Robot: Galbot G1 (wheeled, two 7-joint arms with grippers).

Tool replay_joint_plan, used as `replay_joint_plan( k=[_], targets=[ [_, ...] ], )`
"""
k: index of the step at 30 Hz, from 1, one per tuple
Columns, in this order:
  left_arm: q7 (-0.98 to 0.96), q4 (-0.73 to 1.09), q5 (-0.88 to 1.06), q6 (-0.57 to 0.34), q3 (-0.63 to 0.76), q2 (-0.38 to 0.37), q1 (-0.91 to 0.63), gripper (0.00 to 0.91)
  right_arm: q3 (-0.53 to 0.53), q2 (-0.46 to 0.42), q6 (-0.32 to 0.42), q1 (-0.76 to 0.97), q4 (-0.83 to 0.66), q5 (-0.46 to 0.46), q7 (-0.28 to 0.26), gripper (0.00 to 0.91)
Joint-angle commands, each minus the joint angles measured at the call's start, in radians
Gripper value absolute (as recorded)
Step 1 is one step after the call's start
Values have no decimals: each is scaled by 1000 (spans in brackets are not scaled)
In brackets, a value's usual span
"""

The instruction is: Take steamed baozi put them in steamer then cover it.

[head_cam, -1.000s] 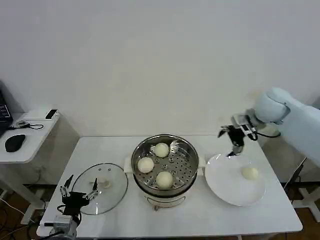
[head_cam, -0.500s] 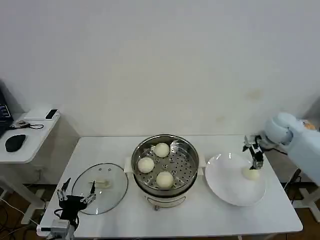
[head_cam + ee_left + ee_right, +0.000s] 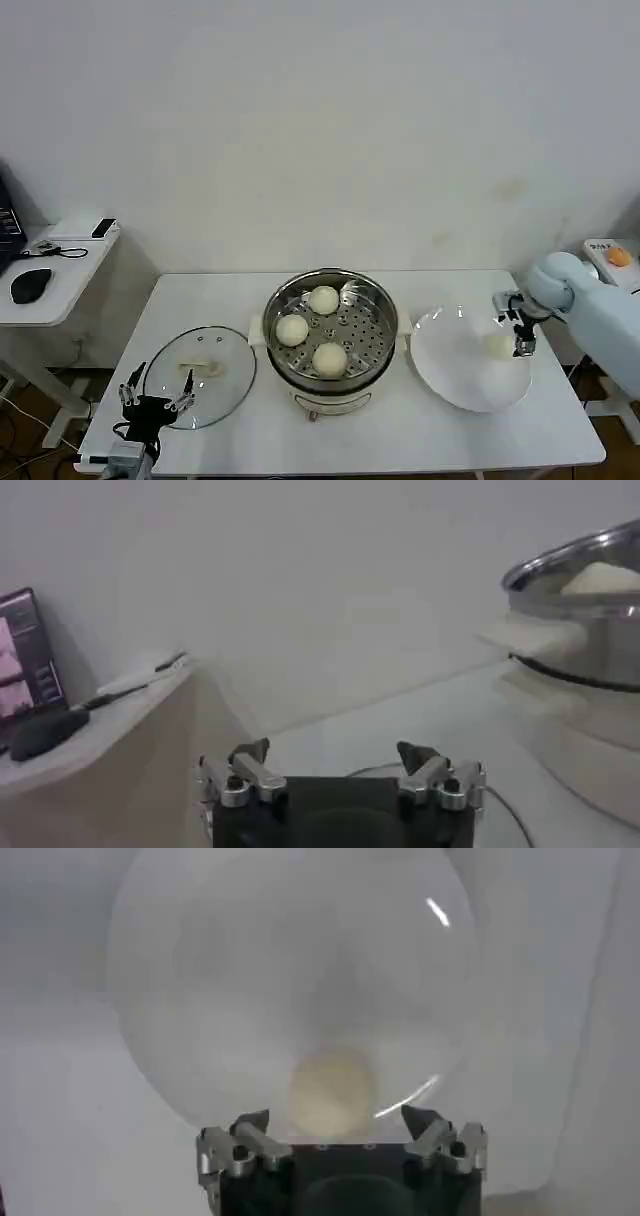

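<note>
Baozi count tells you where you stand: three buns (image 3: 323, 299) already sit on the perforated tray of the steamer (image 3: 330, 285), and the fourth bun (image 3: 497, 345) lies on the white plate (image 3: 455, 380) to the right of the pot. Your right hand (image 3: 520, 332) hangs just over that last bun with its fingers spread apart and nothing between them; in the right wrist view the bun (image 3: 333, 1093) sits squarely in the gap ahead of the fingertips, so you look set for the pick, not yet gripping. The cover (image 3: 200, 375) lies flat on the surface (image 3: 400, 435) to the left of the pot, handle up. Your left hand (image 3: 155, 405) waits at that cover's near edge, fingers apart and empty. Left for you, by my reading: grasp the fourth bun, carry it to the tray, then lift the cover onto the pot.
</note>
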Motion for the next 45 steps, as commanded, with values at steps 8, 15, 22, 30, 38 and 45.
replay_joint_plan(
  k=[8,15,22,30,38,45],
  targets=[
    [2,26,1,0,-9,5,0,907,25,82,31,-40,-92,-98,18,907],
    [2,37,-2,0,-11,11,-6,907,31,107,38,-45,-113,-140,24,907],
    [4,44,-5,1,-14,16,-14,907,42,113,48,-52,-125,-175,22,907],
    [4,53,-5,1,-13,12,-23,907,41,116,54,-50,-142,-180,29,907],
    [3,59,-3,0,-12,7,-25,907,42,124,61,-52,-150,-193,32,907],
    [3,63,-2,0,-11,5,-26,907,44,132,62,-53,-158,-200,35,907]
  ],
)
